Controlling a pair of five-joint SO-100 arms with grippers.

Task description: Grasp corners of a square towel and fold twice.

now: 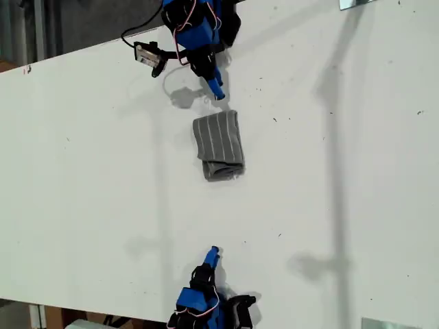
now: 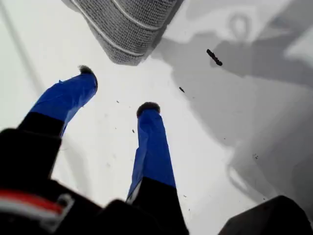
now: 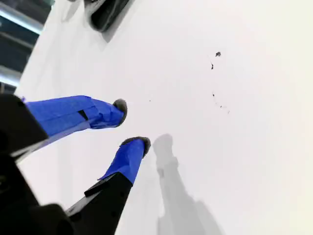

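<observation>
The grey striped towel (image 1: 218, 144) lies folded into a narrow rectangle in the middle of the white table (image 1: 82, 171), its near end bunched. My first gripper (image 1: 218, 92) hangs open at the exterior view's top, just short of the towel's far edge. In the first wrist view its gripper (image 2: 118, 89) is open and holds nothing, with a rounded towel corner (image 2: 122, 58) just beyond the fingertips. My second gripper (image 1: 213, 252) stands at the exterior view's bottom, well apart from the towel. It is open (image 3: 131, 123) over bare table.
A small camera on a black cable (image 1: 147, 56) sticks out beside the first arm at the exterior view's top. Small dark specks (image 2: 213, 57) mark the table. Metal brackets (image 1: 384, 323) sit at the exterior view's right corners.
</observation>
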